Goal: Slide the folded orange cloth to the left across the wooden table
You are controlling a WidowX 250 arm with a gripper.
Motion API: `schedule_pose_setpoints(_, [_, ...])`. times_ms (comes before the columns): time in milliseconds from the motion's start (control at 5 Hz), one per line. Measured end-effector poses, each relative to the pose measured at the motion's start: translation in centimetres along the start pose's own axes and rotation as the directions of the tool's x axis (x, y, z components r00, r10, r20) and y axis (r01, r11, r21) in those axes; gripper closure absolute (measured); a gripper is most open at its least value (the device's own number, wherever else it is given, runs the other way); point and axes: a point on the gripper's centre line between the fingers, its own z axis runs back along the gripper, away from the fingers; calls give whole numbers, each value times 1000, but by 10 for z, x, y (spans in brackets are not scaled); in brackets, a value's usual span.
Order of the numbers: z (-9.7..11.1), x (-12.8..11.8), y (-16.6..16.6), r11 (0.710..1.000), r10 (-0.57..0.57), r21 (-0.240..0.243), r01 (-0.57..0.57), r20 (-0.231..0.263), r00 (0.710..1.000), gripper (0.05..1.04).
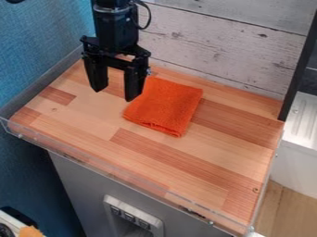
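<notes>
The black gripper (pixel 114 94) hangs over the upper left part of the wooden worktop (pixel 180 159), its two fingers spread wide, with nothing held between them. The orange cloth (pixel 164 106) lies just beside it, folded into a rough square, flat on the wood. One finger overlaps the cloth's upper left edge in the view; whether it touches the fabric cannot be told from this angle.

For a sound hold on such a cloth, the fingers would best straddle a layered edge or a raised bit of fabric, tips low against the wood, and close slowly so the folds gather rather than slide. A pinch on the top layer alone would probably pull the square open, while pressing too hard could drag the tips along the board. A straight, gentle lift would likely keep the layers together.

Farther out, a low clear rim (pixel 123 173) runs along the worktop's near edge, giving it something of a shallow tray with the cloth inside. Below it, a grey panel carries a pale switch unit (pixel 133 215). At the view's lower left corner, an orange piece (pixel 29 231) is cut off by the edge; whether it sits in a container is unclear
</notes>
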Motion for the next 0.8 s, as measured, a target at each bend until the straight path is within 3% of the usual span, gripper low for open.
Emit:
schedule_pose_setpoints(400, [1, 12, -16, 986, -164, 21, 164, 41, 986, 89])
schedule_pose_setpoints(800, [2, 38, -34, 924, -380, 80, 373, 102, 919, 85])
